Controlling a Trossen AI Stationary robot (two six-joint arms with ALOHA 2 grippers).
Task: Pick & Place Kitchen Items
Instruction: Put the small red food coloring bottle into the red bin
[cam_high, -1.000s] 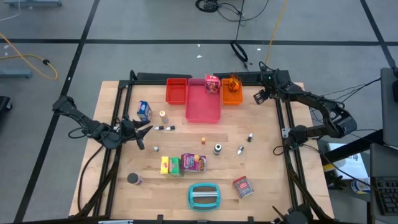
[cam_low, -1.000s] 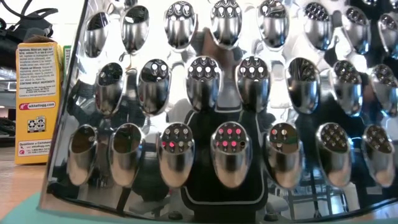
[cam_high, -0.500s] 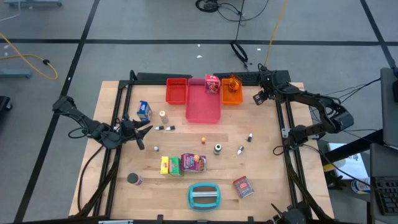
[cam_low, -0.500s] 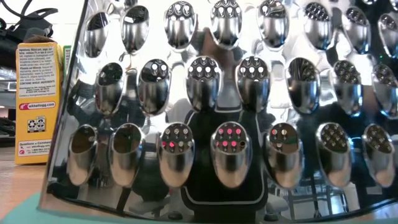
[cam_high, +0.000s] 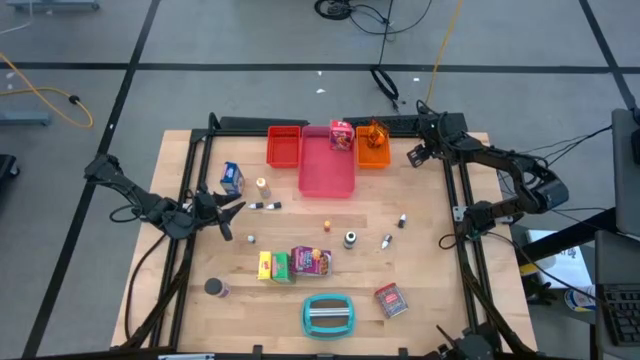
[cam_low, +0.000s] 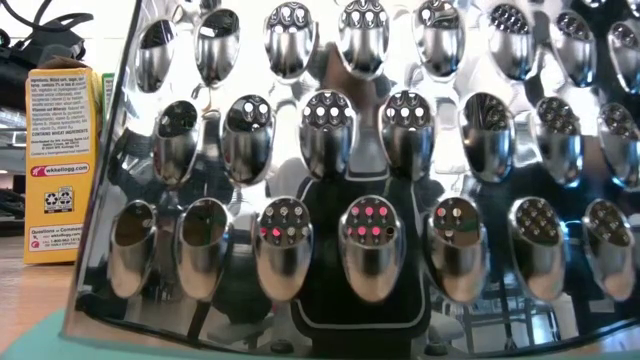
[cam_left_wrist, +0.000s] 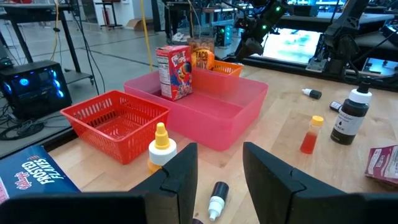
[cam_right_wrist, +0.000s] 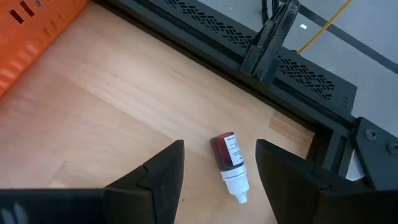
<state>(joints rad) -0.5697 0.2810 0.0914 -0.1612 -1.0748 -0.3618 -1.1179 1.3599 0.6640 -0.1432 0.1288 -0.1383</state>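
Low view: teal-and-grey grater blocks all but yellow box.

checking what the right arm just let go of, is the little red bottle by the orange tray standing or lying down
Lying down. In the right wrist view the small red bottle lies on its side on the wood, white cap end out, between the right gripper's open fingers, touching neither.

Three plastic trays — red, pink, orange — two robot arms, one teal-and-grey grater, several small bottles.
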